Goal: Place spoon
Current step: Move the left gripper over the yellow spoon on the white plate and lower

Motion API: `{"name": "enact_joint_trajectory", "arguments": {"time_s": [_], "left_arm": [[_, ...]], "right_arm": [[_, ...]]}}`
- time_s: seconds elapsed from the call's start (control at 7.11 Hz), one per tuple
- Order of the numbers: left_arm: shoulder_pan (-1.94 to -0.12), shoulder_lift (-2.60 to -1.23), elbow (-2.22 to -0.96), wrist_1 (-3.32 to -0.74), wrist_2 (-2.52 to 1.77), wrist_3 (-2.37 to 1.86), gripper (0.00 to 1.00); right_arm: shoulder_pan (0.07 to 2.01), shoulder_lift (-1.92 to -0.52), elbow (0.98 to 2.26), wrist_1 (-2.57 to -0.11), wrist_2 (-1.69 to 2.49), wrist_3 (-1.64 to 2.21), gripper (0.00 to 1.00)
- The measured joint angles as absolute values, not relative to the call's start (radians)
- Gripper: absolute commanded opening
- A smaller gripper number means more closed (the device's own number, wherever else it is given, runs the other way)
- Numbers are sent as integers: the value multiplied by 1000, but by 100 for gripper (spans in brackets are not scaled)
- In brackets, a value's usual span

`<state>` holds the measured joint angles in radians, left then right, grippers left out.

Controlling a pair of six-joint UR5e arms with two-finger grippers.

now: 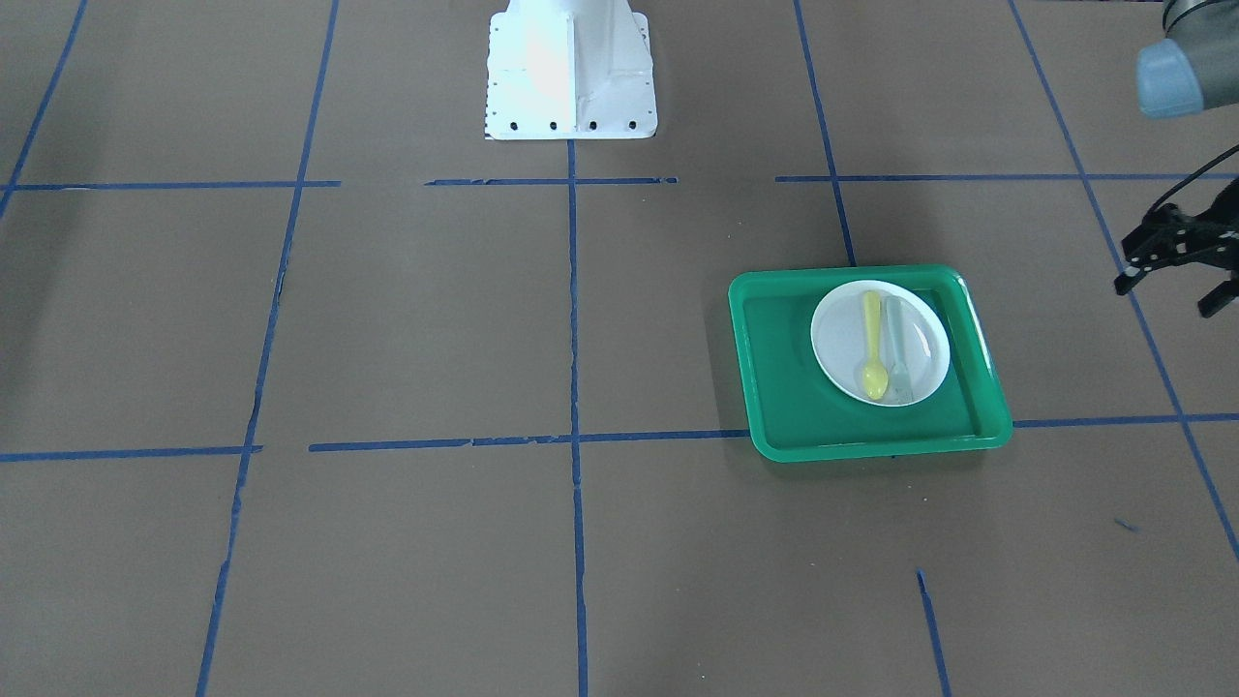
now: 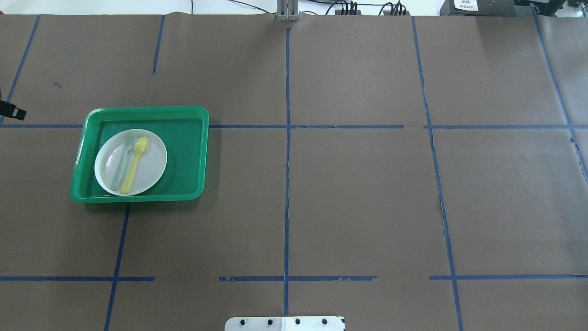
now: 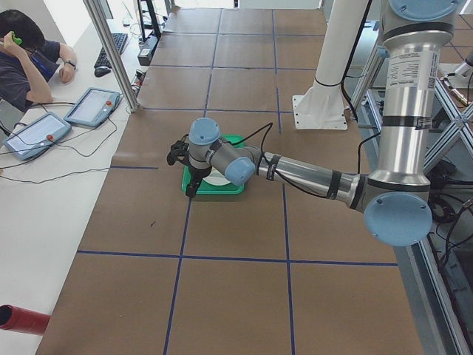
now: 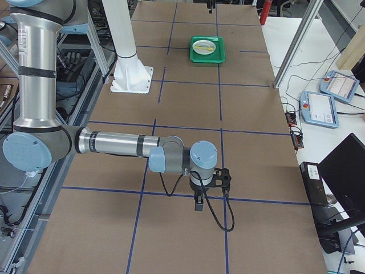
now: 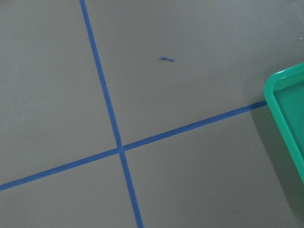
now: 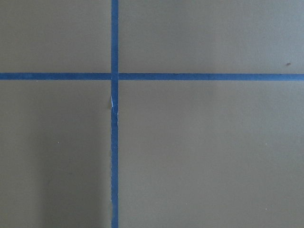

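Note:
The pale-yellow spoon [image 1: 873, 344] lies on the white plate [image 1: 832, 339], right beside a grey-green translucent fork [image 1: 897, 348]. The plate sits in the green tray [image 1: 784, 387]. The overhead view shows the spoon [image 2: 135, 163] on the plate [image 2: 154, 165] in the tray [image 2: 183, 151], its bowl pointing away from the robot. My left gripper [image 1: 1165, 298] is open and empty, off to the side of the tray and clear of it. My right gripper [image 4: 211, 191] hovers over bare table far from the tray; it is open.
The white robot base [image 1: 571, 73] stands at the table's robot side. Blue tape lines [image 2: 287, 138] cross the brown table cover. The tray's corner [image 5: 287, 118] shows at the right of the left wrist view. An operator [image 3: 26, 63] sits beyond the far edge.

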<state>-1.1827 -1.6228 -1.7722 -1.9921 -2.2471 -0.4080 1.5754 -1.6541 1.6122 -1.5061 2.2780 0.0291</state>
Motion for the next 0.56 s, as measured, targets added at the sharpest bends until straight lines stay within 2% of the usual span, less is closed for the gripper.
{"name": "enact_joint_trajectory", "arguments": {"time_s": [0.28, 0.42, 0.56], "left_arm": [[-1007, -1706, -1757, -2029, -2123, -592, 100], [-936, -1735, -1746, -2034, -2078, -661, 96], [-880, -1756, -1731, -2036, -2043, -718, 64]], "right_arm": [[1575, -1655, 1612, -1506, 2278, 29, 100], [1575, -1655, 1612, -1506, 2278, 29, 100], [1575, -1655, 1612, -1506, 2278, 29, 100]]}}
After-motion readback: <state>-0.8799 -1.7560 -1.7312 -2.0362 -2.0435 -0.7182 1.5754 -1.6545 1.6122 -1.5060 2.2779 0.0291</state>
